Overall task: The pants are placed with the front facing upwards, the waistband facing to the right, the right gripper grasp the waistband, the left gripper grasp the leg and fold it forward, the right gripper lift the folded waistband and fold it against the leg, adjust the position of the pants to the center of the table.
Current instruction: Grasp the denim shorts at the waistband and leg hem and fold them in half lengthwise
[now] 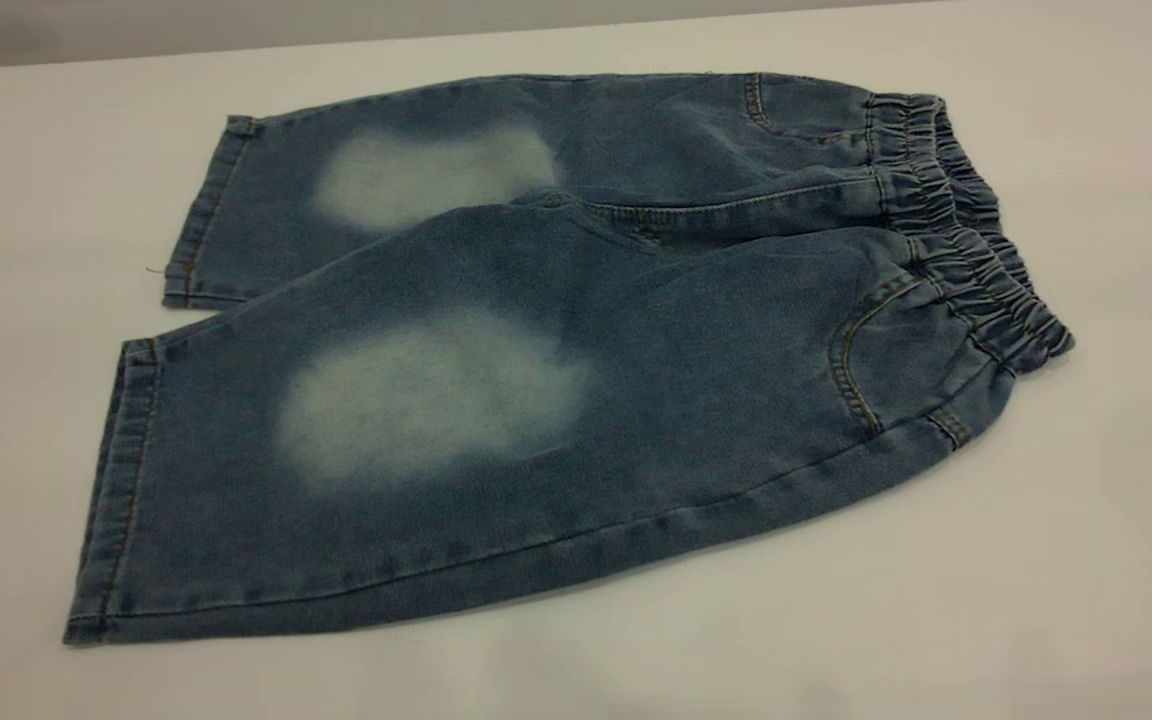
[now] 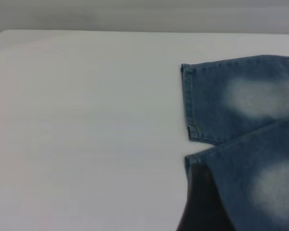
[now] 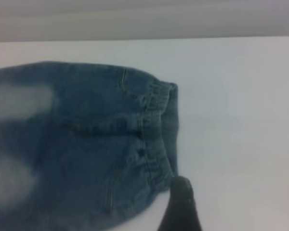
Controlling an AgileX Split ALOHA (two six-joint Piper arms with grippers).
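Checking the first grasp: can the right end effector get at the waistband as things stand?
Probably yes. The waistband lies flat and uncovered at the right end of the pants, with bare table beside it. In the right wrist view a dark finger of the right end effector shows just off the band's edge, nothing between.

Only 1 right gripper (image 3: 182, 208) finger shows, cut off.

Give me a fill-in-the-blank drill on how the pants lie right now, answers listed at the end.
1. The pants lie flat and ____, with no fold made yet.
2. In the exterior view the waistband is at the ____ end of the pants.
3. Each leg has a pale bleached ____ at the knee.
4. The pants rest on the white ____.

Missing words: unfolded; right; patch; table
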